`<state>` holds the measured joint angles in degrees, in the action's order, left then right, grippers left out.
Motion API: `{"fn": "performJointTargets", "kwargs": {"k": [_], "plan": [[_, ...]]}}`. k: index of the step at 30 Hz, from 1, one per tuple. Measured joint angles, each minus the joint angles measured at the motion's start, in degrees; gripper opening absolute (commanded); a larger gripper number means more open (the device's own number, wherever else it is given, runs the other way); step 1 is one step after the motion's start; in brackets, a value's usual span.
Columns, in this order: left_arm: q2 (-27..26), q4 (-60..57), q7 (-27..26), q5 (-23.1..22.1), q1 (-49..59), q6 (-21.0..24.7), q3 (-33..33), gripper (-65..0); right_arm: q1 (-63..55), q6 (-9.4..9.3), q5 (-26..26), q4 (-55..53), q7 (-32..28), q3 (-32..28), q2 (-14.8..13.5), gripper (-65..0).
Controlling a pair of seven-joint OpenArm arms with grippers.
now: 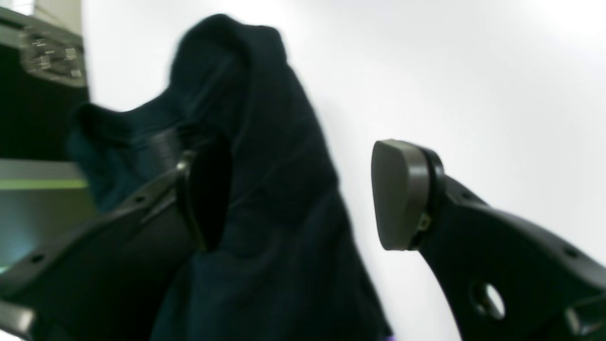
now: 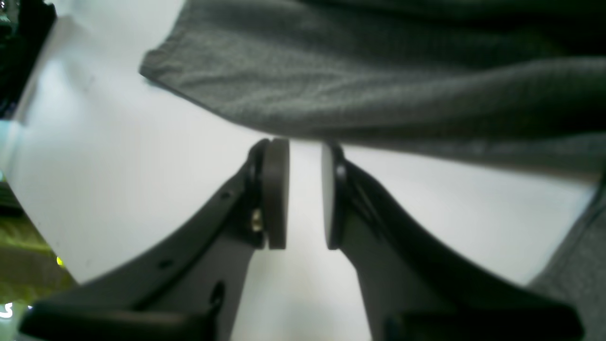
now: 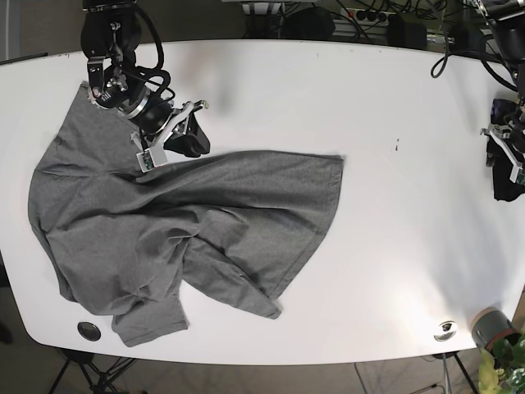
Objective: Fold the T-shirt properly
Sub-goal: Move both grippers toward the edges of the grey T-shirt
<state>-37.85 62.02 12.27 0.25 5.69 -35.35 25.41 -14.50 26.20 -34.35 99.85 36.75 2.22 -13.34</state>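
Note:
The grey T-shirt [image 3: 205, 213] lies crumpled and partly folded over itself on the left half of the white table [image 3: 394, 246]. My right gripper [image 3: 193, 139] sits at the shirt's far edge. In the right wrist view it [image 2: 305, 147] has a narrow gap between its pads with only table showing through, and the tips hover just short of the shirt's hem [image 2: 378, 71]. My left gripper [image 3: 507, 168] is far from the shirt at the table's right edge. In the left wrist view it [image 1: 303, 156] is wide open, with a blurred dark cloth [image 1: 265, 142] beside one finger.
A black disc [image 3: 89, 331] is set in the table's front left corner. A silver disc [image 3: 445, 331] and a grey cup [image 3: 490, 328] are at the front right, with a plant [image 3: 504, 365] beyond the corner. Cables [image 3: 361, 16] run along the back edge.

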Motion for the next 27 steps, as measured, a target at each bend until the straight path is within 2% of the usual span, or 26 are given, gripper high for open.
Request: {"fn": "performJointTargets", "kwargs": {"k": [13,19,21,26,27], "plan": [[3.5,6.1,0.1,-0.1,0.2,0.0,-0.1,-22.9,-1.0,0.24,-0.2,2.7,-0.1,-0.2,0.3,-53.9],[7.1,10.8,-0.1,0.0,0.1,0.0,0.0,-22.9,-1.0,0.22,-0.2,2.7,-0.1,4.5,0.5,-52.6],[9.0,12.7,0.2,0.0,0.2,0.0,0.0,-22.9,-0.9,0.2,-0.2,2.7,-0.3,6.2,0.5,-49.0],[14.9,17.7,0.1,0.0,0.0,0.0,-0.1,-22.9,1.7,0.5,-0.5,2.5,3.0,12.6,0.7,-26.6],[16.3,18.8,-0.1,0.0,0.0,-0.1,-0.1,-22.9,3.0,0.66,-0.3,2.4,4.4,14.8,0.8,-24.3]]}}
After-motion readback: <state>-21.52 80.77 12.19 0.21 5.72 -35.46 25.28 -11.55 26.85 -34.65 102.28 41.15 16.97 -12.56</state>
